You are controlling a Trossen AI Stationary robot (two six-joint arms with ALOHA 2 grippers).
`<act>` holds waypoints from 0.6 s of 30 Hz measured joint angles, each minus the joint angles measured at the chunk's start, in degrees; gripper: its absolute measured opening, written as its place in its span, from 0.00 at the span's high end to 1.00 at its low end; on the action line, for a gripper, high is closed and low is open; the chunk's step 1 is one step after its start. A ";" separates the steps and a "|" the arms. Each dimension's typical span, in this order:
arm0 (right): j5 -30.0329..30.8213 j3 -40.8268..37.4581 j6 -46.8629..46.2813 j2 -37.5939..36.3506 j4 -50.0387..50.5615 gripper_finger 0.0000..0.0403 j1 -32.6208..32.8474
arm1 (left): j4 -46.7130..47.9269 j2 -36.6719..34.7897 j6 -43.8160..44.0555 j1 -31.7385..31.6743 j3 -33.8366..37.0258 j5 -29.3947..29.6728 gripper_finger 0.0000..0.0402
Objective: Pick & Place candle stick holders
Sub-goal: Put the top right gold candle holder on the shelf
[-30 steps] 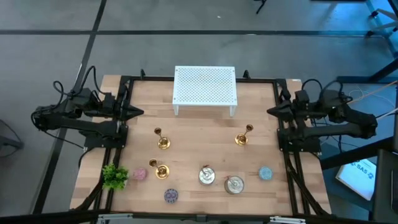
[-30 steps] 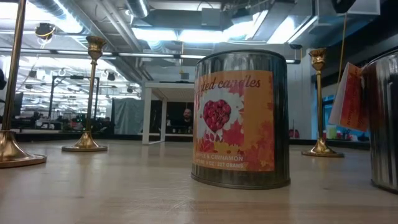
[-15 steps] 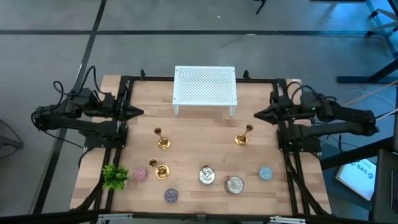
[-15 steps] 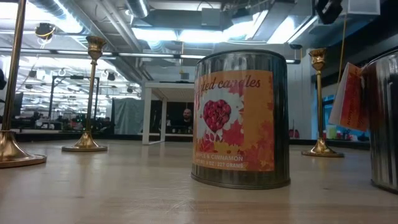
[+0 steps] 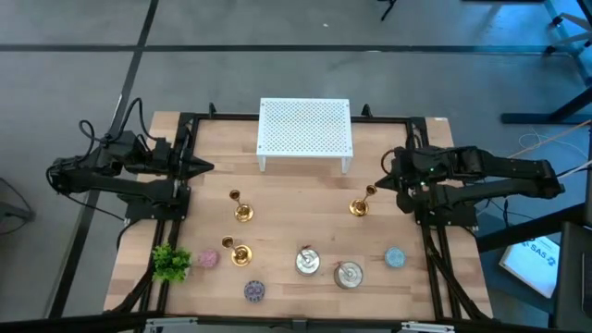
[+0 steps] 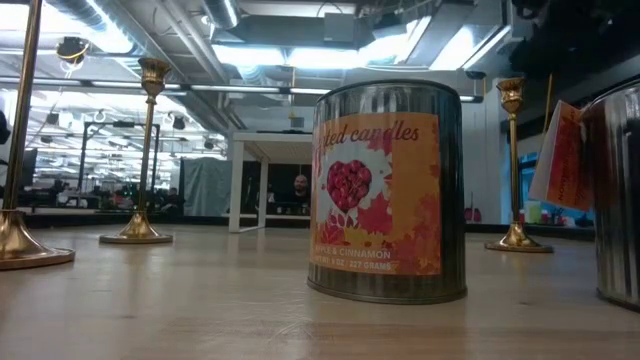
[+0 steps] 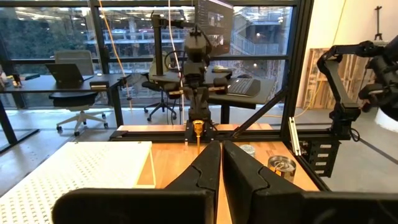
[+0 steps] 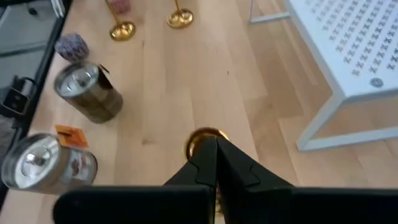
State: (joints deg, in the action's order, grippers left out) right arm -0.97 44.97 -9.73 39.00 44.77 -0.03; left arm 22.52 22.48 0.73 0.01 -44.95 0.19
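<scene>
RISK: right tool (image 5: 387, 181) closed, above holder (image 5: 361, 203) at frame right | may topple it | left tool (image 5: 205, 167) closed, idle, frame left

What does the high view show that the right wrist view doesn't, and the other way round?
Only the high view shows the left gripper, shut and parked at the table's left edge, the green plant, the blue candle, and the right gripper shut, just beside the top of the right candle stick holder without holding it. Only the right wrist view shows the orange tag on one silver tin. Both show all three holders, the two tins and the white perforated shelf.
</scene>
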 joint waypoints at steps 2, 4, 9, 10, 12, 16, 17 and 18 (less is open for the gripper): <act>1.05 0.00 -1.67 0.00 -1.27 0.99 0.02 | 0.00 0.00 0.00 0.00 0.00 0.00 0.97; 1.01 0.00 -2.97 0.00 -2.12 0.98 0.00 | -0.01 0.00 0.00 0.00 0.00 0.02 0.97; -3.86 0.00 -6.23 0.00 -2.48 0.91 0.02 | 0.00 0.02 0.00 0.00 0.00 0.02 0.97; -4.39 0.00 -6.39 0.00 -2.80 0.88 0.04 | 0.00 0.02 0.00 0.00 0.00 0.02 0.97; -4.89 0.00 -6.30 0.00 -4.50 0.81 0.02 | 0.00 0.00 0.00 0.00 0.00 0.00 0.98; -4.82 0.00 -6.11 0.00 -9.98 0.66 0.04 | 0.00 0.01 0.00 0.00 0.00 0.01 0.98; -4.81 0.00 -6.13 0.00 -10.95 0.62 0.03 | -0.01 0.00 0.00 0.00 0.00 0.02 0.98; -4.82 0.00 -6.24 0.00 -11.49 0.59 0.04 | 0.00 0.00 0.00 0.00 0.00 0.00 0.98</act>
State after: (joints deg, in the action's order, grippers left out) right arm -5.79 44.97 -15.97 39.00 33.28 0.01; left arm 22.52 22.48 0.73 0.01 -44.95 0.19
